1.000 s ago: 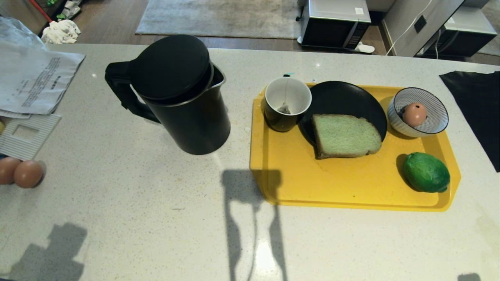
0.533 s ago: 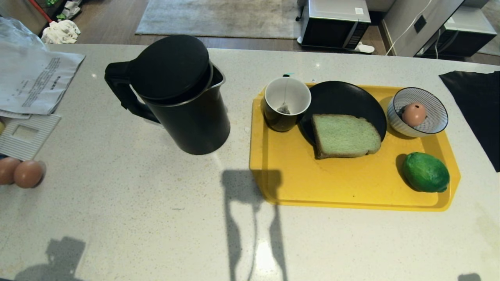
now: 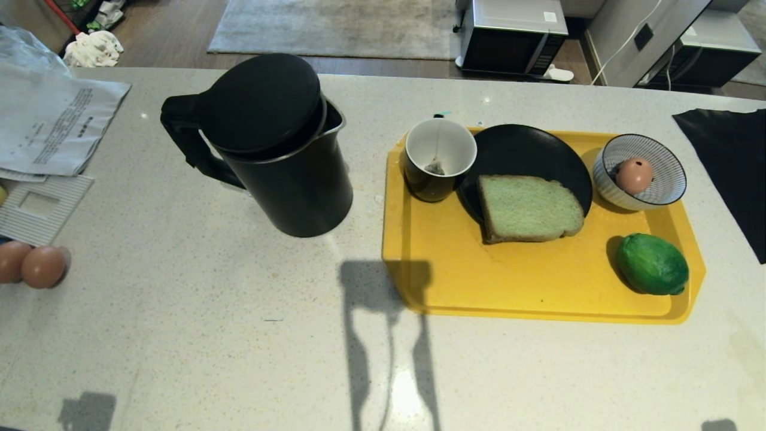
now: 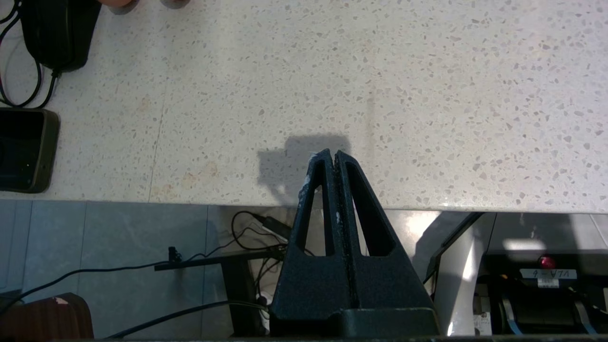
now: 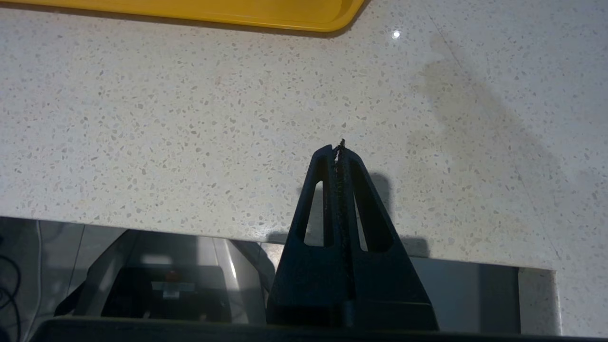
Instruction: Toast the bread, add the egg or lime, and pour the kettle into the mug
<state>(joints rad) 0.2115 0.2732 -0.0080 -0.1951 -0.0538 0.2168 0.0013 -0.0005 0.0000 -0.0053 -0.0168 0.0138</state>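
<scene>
Both claws sit at the near edge of the counter [image 3: 179,335], and neither has anything in hand: the left gripper [image 4: 331,154] has its fingers pressed flat together over bare stone, and the right gripper [image 5: 338,148] is just as tightly closed, empty, with the near corner of the yellow tray [image 5: 266,19] just ahead of it. Out on the counter, the kettle [image 3: 281,161] stands upright left of the tray, handle turned toward the far-left corner. On the tray [image 3: 508,293], the mug [image 3: 440,158] sits at the far-left corner with a tea bag inside, touching the black plate [image 3: 520,149]. The bread [image 3: 529,208] lies half on that plate, half off toward the tray's middle. The lime [image 3: 652,264] rests by the near-right corner, an egg [image 3: 634,175] in the striped bowl [image 3: 658,191] at the far-right. Now the risks: that overhanging slice could tip or drag the plate when gripped. The lime may roll away from closing fingers. The kettle is tall, so a loose hold on its handle may swing it, and the mug is a small target crowded against the plate.
</scene>
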